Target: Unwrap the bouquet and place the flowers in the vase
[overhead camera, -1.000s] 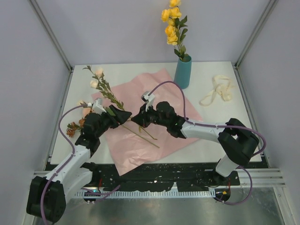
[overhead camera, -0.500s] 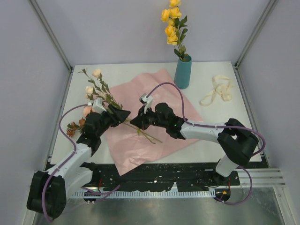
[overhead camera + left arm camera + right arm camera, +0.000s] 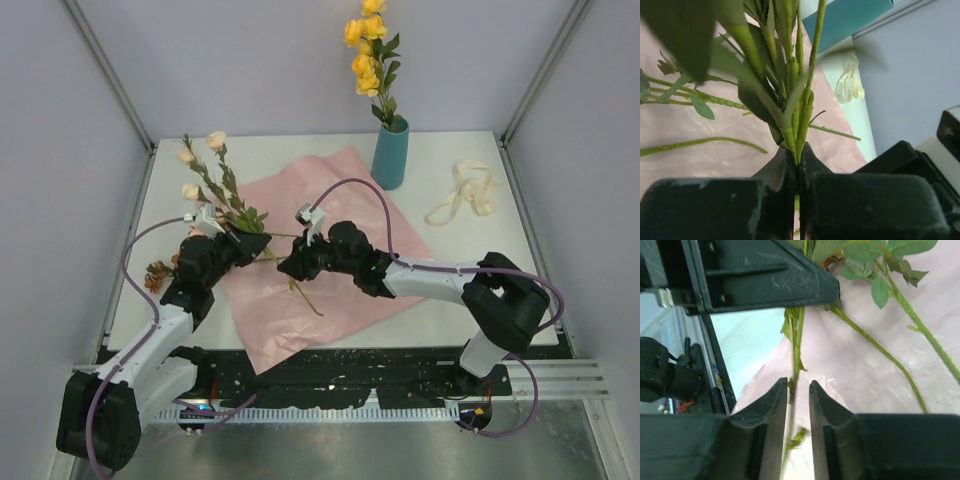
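Grey walls box in a white table point(image 3: 470, 290), and from my console the unwrapping looks finished, so the step in hand is moving stems to the vase. At the far left a few rusty orange blooms point(image 3: 155, 272) lie on the table beside the left arm, not yet collected. The left gripper point(image 3: 796, 161) has its jaws pressed together on a bundle of green stems. It holds the flowers point(image 3: 225, 185), a leafy spray with cream and peach heads pointing toward the back wall. Under both grippers the pink paper point(image 3: 340, 185) lies spread flat. Just to the right, the right gripper point(image 3: 799, 390) faces the left one tip to tip. Its jaws stand a little apart with one thin stem running between them, and I judge that it brackets the stem rather than pinches it. Further right at the back the teal vase point(image 3: 390, 155) stands upright with yellow flowers point(image 3: 368, 50) already in it, and the cream ribbon point(image 3: 465, 195) lies loose near the right edge. Next, as I read it, the right arm should back clear of that stem. Then the left arm must lift the spray, swing it across the paper and turn it stem-ends down over the rim — a narrow mouth that is partly taken, so the entry will need care.
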Available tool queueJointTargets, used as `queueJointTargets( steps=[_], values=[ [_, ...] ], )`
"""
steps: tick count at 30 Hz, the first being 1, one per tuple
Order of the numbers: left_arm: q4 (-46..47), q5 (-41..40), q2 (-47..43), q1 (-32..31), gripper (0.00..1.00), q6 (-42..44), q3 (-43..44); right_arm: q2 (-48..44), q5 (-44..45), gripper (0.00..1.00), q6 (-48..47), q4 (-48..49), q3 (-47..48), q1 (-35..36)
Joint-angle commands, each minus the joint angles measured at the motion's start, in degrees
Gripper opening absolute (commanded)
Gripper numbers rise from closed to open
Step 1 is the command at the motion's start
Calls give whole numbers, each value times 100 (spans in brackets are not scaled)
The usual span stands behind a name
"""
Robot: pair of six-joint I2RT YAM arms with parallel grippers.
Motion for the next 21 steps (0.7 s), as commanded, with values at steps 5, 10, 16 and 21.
queueJointTargets(
  steps=[5,10,16,21],
  values=[
    [-538,-23,-324,-20,0,294,358,-674,501,50,-248,-731,238,-4],
    [-669,4,-500,-12,0,417,270,-1175,730,63,-449,-1556,493,-223],
    [-705,74,-553,-12,0,496,270,-992,792,70,-993,-2137,827,-794],
    [-678,127,-518,-12,0,505,261,-71,267,75,-1399,-2603,1205,-1014]
  ],
)
